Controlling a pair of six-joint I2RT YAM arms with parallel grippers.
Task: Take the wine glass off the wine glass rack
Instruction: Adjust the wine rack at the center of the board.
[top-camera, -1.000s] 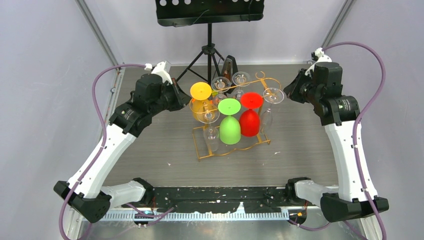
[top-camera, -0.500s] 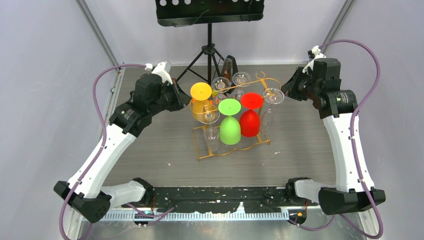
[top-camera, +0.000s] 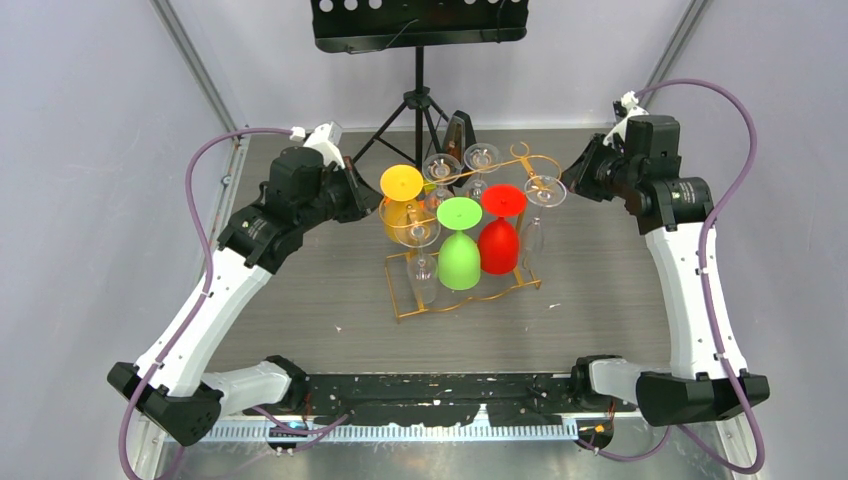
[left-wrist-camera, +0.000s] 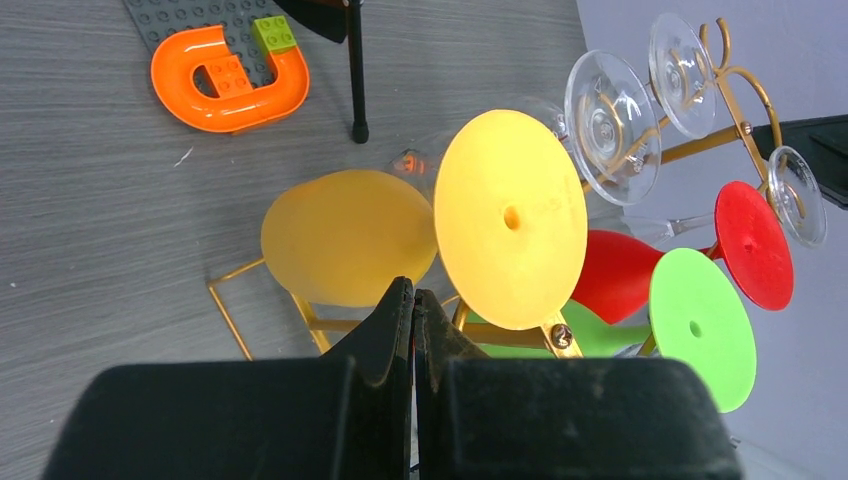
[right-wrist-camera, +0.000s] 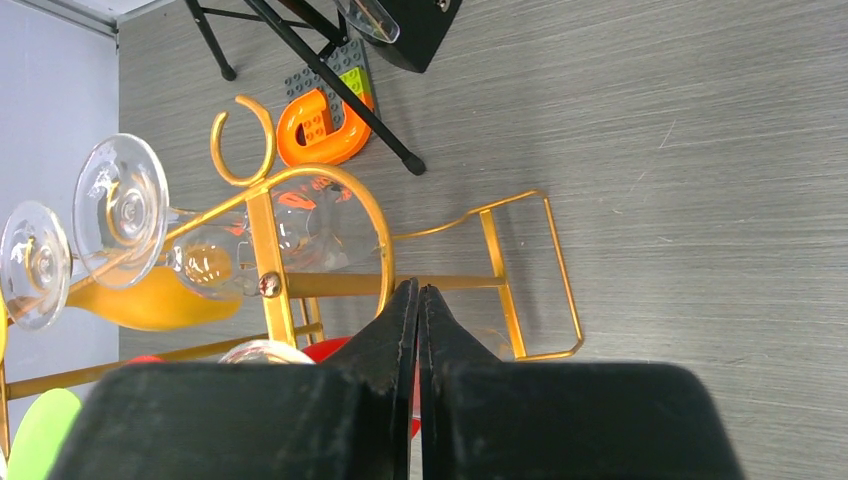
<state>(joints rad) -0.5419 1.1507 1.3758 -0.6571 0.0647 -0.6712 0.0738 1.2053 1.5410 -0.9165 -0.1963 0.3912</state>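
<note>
**Top external:** the wine glass rack (top-camera: 468, 301) is shown with its glasses hung foot-up between the two arms.

**Left wrist:** the left gripper (left-wrist-camera: 413, 300) is seen pressed together and empty, just short of the yellow wine glass (left-wrist-camera: 510, 235).

**Right wrist:** the right gripper (right-wrist-camera: 418, 295) is likewise closed on nothing and is aimed at the rack's rail, near a clear wine glass (right-wrist-camera: 120, 208).

The approach is judged to be in hand (no glass is off the rack). The jaws must be parted before a stem can be taken.
</note>
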